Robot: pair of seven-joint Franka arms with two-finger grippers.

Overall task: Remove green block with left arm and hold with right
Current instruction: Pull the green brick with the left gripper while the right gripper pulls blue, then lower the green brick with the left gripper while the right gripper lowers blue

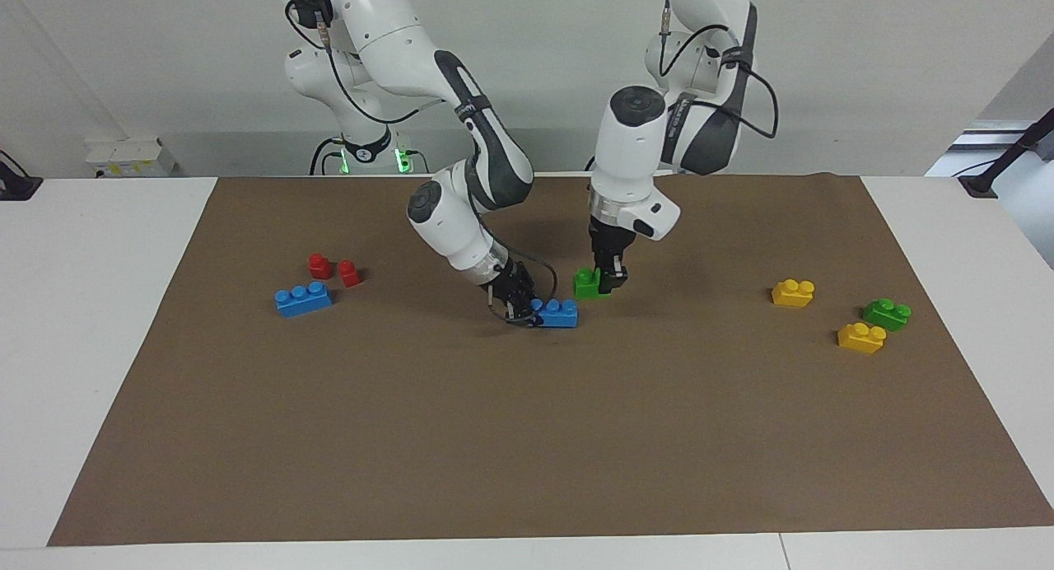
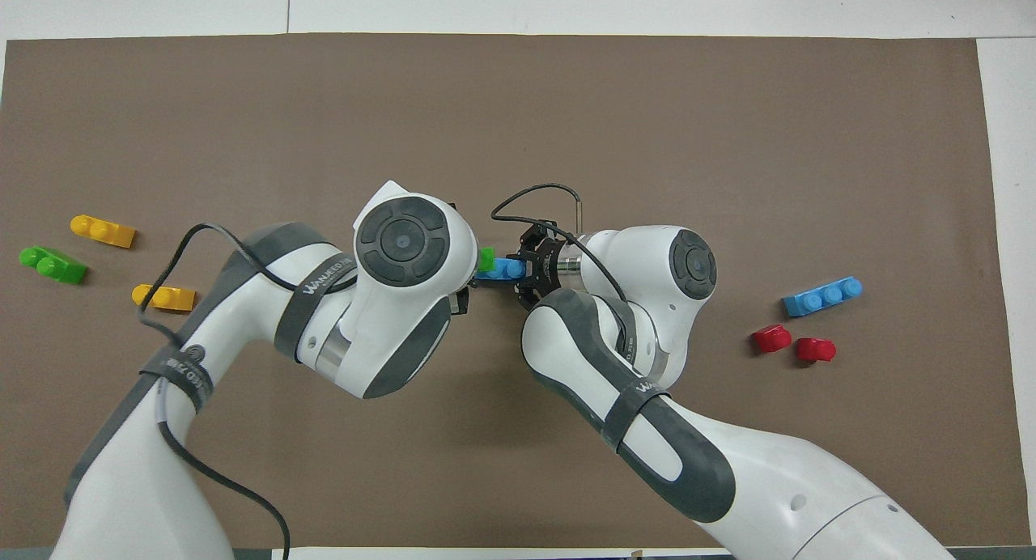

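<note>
A green block with studs up is gripped at one end by my left gripper, which comes straight down over the middle of the brown mat. The block is lifted well clear of a blue brick, higher up. My right gripper is shut on one end of the blue brick, low at the mat. In the overhead view only a sliver of the green block and the blue brick show between the wrists. The right gripper shows there. The left gripper is hidden under its wrist.
A second green block and two yellow bricks lie toward the left arm's end. A blue three-stud brick and two red pieces lie toward the right arm's end.
</note>
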